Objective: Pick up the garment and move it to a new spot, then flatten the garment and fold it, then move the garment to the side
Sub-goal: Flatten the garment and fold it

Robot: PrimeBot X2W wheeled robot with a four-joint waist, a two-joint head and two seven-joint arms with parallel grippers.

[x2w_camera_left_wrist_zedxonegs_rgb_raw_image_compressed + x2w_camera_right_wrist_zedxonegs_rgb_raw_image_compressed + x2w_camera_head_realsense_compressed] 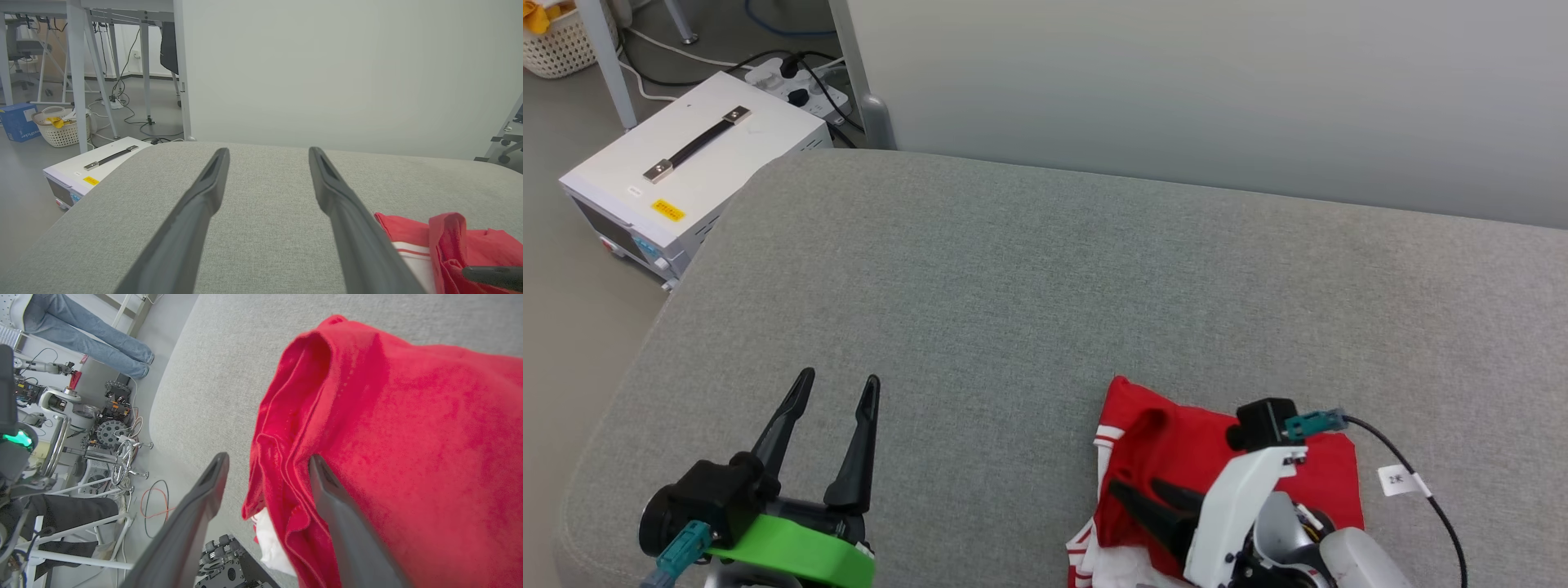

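Garment (1176, 441) at near edge of cushion (1013, 269), open room leftward, left gripper (840, 376) and right gripper (1134, 483) jaws released.

- The garment (1176, 445) is bright red, with white cloth and red-striped white trim along its left edge.
- The padded surface (1045, 278) is a flecked mid-grey weave.
- The left hand (840, 377), lower left, has black fingers, a vivid green band and a teal plug.
- The right hand (1134, 484), lower right, has dark fingers and a white casing.
- Its cable (1421, 482) is black, with a white tag (1396, 479).
- The box (760, 131), upper left, is white, with a black handle and a yellow label (667, 211).
- The wall (1217, 90) is pale grey-green.
- At the left edge of the left wrist view sit a cream basket (61, 134) and a blue carton (16, 121).
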